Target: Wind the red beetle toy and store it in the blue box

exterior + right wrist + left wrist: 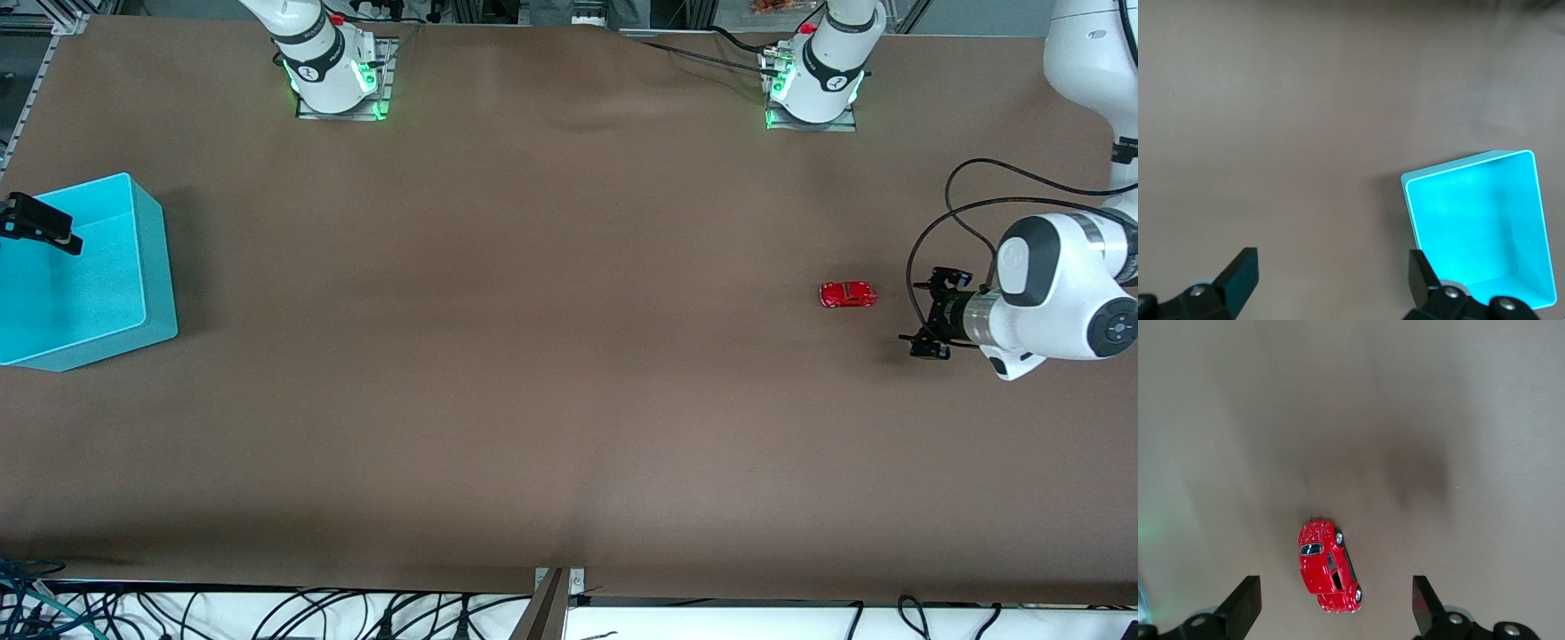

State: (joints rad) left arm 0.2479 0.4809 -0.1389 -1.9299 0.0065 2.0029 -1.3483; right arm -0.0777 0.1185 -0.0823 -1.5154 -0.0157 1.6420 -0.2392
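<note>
The red beetle toy stands on its wheels on the brown table, toward the left arm's end. My left gripper hovers just beside it, open and holding nothing. In the left wrist view the toy shows between the spread fingertips, touching neither. The blue box sits at the right arm's end of the table with nothing inside. My right gripper hangs over the box's edge, mostly cut off by the frame. In the right wrist view it is open with nothing in it, and the box lies off to one side.
The bases of two other arms stand along the table's edge farthest from the front camera. A black cable loops from the left arm's wrist. Loose cables hang below the table's near edge.
</note>
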